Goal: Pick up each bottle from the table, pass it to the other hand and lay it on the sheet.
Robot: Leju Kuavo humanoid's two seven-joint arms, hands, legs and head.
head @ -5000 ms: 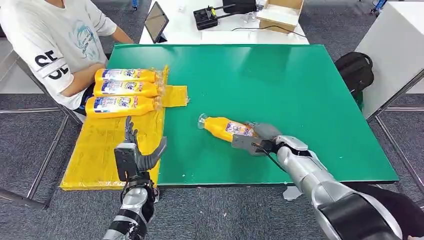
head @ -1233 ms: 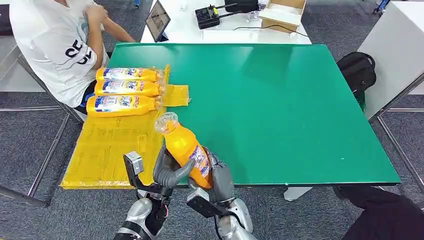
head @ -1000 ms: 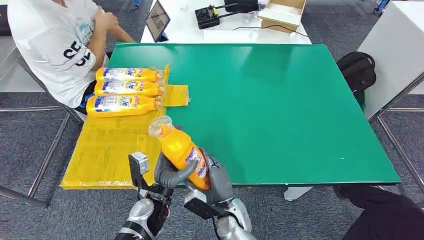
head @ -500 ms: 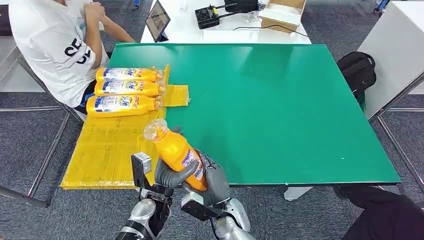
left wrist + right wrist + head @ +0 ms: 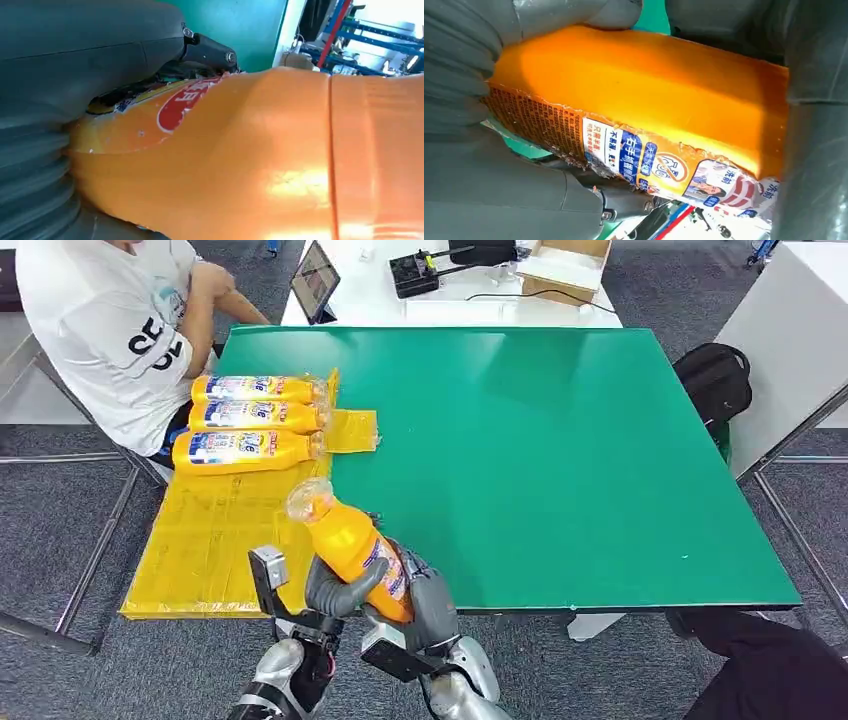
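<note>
Both hands are gripping one orange bottle (image 5: pixel 352 547) at the green bench's (image 5: pixel 560 460) near edge: left hand (image 5: pixel 335 592) and right hand (image 5: pixel 425 602) wrapping its lower body, cap tilting toward the yellow sheet (image 5: pixel 215 530).

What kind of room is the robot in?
Probably a robot lab or test workshop. A green table stands on grey carpet, a white desk behind holds a tablet and a black controller, and a seated person watches.

Glossy plastic bottle (image 5: pixel 352 545); matt table (image 5: pixel 560 450)
</note>
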